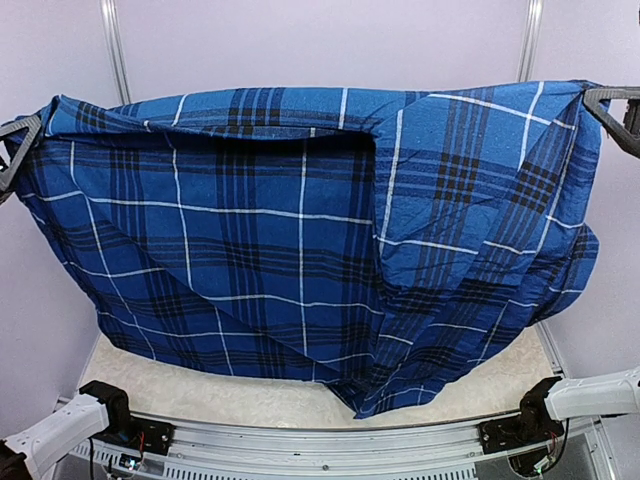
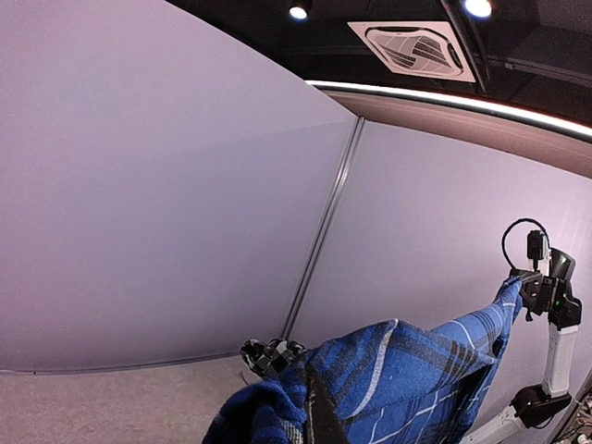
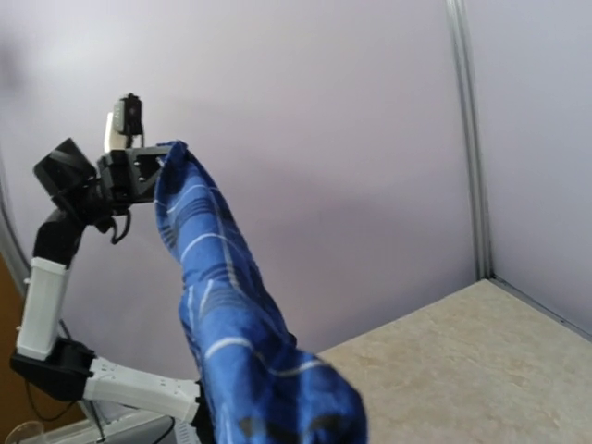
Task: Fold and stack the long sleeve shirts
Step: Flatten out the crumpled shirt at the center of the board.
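Both upper corners of the blue plaid shirt (image 1: 300, 250) were held aloft, one clamped by the left gripper (image 1: 32, 125), one by the right gripper (image 1: 592, 96), above the table (image 1: 250, 395).

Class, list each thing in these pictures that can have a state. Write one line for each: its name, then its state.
Blue plaid shirt: held up above the table, stretched wide between both claws, rumpled toward the right arm's side.
Left claw: shut on one top corner of the shirt.
Right claw: shut on the other top corner.
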